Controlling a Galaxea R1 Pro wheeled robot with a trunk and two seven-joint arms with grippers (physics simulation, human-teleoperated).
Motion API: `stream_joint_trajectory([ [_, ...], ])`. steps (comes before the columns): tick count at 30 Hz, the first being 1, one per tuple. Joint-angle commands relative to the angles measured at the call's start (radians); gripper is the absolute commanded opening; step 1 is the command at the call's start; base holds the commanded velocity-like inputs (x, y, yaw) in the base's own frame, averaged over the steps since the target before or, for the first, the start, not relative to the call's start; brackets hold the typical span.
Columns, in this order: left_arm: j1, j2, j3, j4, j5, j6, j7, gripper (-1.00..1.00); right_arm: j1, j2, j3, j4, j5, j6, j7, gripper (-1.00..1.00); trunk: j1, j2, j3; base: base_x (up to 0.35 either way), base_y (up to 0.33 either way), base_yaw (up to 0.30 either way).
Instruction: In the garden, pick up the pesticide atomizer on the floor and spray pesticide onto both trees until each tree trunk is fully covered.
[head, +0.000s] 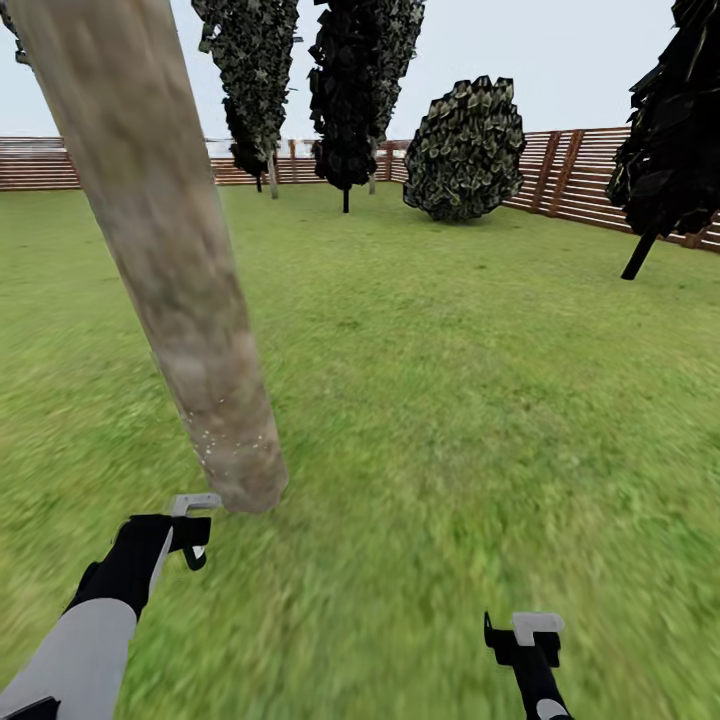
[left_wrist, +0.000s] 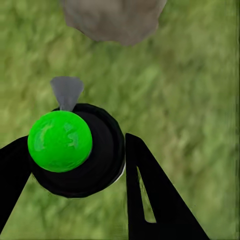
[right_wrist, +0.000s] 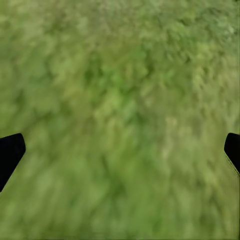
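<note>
Green lawn (head: 450, 400) runs back to a slatted fence (head: 590, 180). At near left, the left gripper (left_wrist: 75, 165) is clamped on the pesticide atomizer (left_wrist: 60, 141), nozzle aimed at the tree trunk (head: 170, 260) just beyond. White specks near the trunk's base suggest spraying has begun; most bark looks uncovered. The right gripper (head: 525, 640) hangs spread and empty.

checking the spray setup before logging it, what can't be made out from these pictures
- Tree trunk: its top and leaves are cut off by the head view's upper edge; the left wrist view catches just its base.
- Pesticide atomizer: in the left wrist view its body is hidden under its own green cap, between the left pincer fingers.
- Right pincer: its fingers are cut off by the right wrist view's side edges.
- Grass: blurred.
</note>
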Motion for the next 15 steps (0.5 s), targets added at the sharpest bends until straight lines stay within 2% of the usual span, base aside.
stream_joint_trajectory([
  [1, -0.001, -0.003, 0.002, 0.001, -0.011, 0.003, -0.008, -1.0, -0.001, 0.0, -0.008, 0.001, 0.011, -0.003, -0.002, 1.0, 0.0, 0.0, -0.001, 0.238, -0.186, 0.006],
  [5, -0.001, -0.009, -0.007, 0.007, -0.009, 0.002, 0.007, -1.0, -0.001, 0.0, -0.008, 0.001, 0.011, -0.003, -0.002, 1.0, 0.0, 0.0, -0.001, 0.144, -0.227, 0.161],
  [12, -0.001, -0.012, -0.009, 0.006, -0.005, 0.002, 0.01, -1.0, -0.001, 0.0, -0.008, 0.001, 0.011, -0.003, -0.002, 1.0, 0.0, 0.0, -0.001, -0.037, -0.272, 0.262],
  [15, -0.001, -0.033, -0.008, 0.006, -0.007, 0.002, 0.01, -1.0, -0.001, 0.0, -0.008, 0.001, 0.011, -0.003, -0.003, 1.0, 0.0, 0.0, -0.001, -0.022, -0.274, 0.072],
])
